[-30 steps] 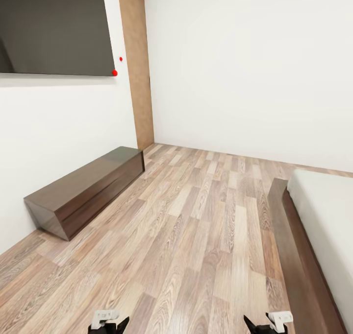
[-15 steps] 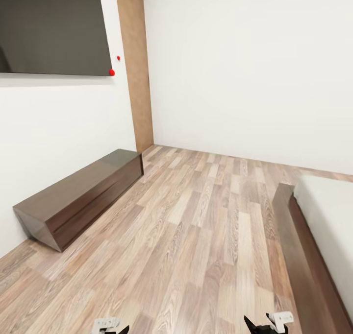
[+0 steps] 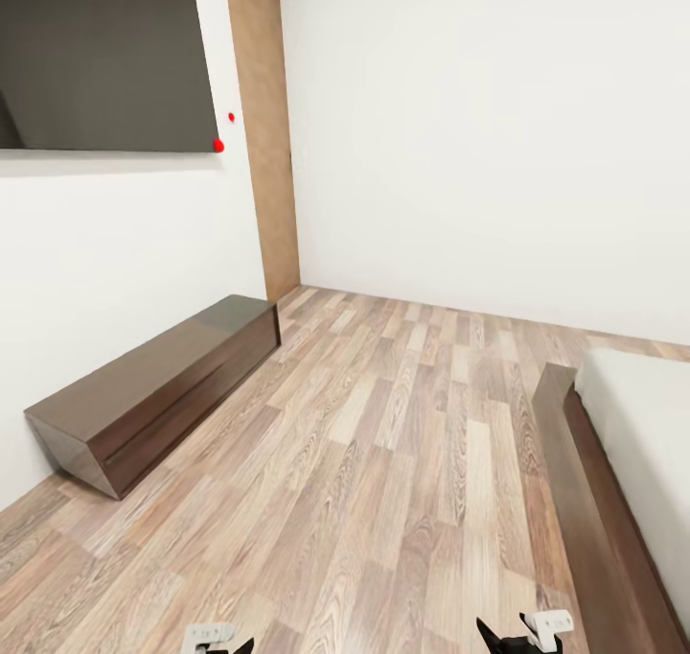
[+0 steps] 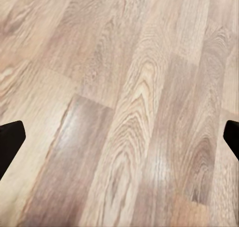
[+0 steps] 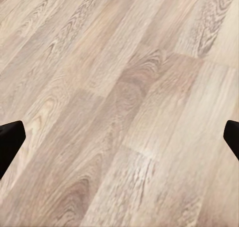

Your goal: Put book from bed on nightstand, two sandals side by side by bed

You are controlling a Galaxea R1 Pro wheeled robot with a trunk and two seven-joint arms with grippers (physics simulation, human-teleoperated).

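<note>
With both your left gripper [image 4: 119,137] and right gripper [image 5: 119,137] spread empty over bare floor [image 3: 383,462], the bed [image 3: 613,462] lay just right of the right one, so you needed to turn rightward toward it.

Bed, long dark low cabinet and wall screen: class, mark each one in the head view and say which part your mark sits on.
bed [image 3: 640,424], head view, on the light grey mattress top.
long dark low cabinet [image 3: 158,371], head view, on its glossy top face.
wall screen [image 3: 101,55], head view, on the middle of its dark panel.
</note>
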